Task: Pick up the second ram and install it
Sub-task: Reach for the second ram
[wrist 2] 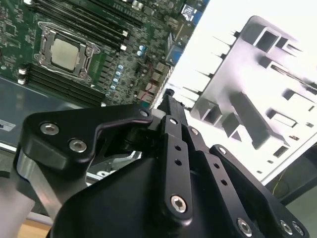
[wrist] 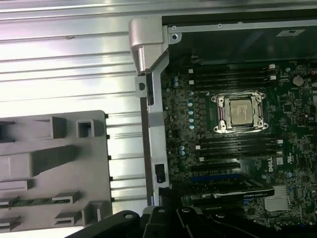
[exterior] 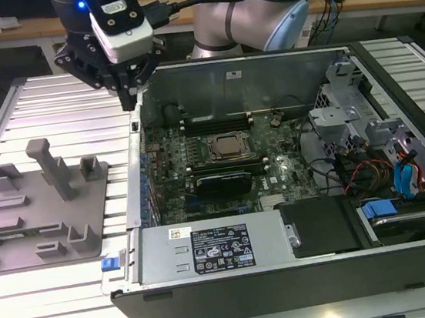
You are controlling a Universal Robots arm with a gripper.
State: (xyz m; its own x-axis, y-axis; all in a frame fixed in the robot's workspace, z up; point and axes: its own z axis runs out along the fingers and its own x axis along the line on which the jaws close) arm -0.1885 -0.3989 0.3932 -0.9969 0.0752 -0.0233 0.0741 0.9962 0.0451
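**Operator:** Currently, where is the long green circuit-board stick [wrist: 29,201]?

**Manual:** Slotted in the grey plastic holder tray [exterior: 90,201], at 8 o'clock from your black two-finger gripper [exterior: 128,101] in the exterior view. The gripper looks closed and empty. Open it fully and grip the stick's long edges squarely.

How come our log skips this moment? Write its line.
hand above case side wall | gray fixture one side | motherboard other side
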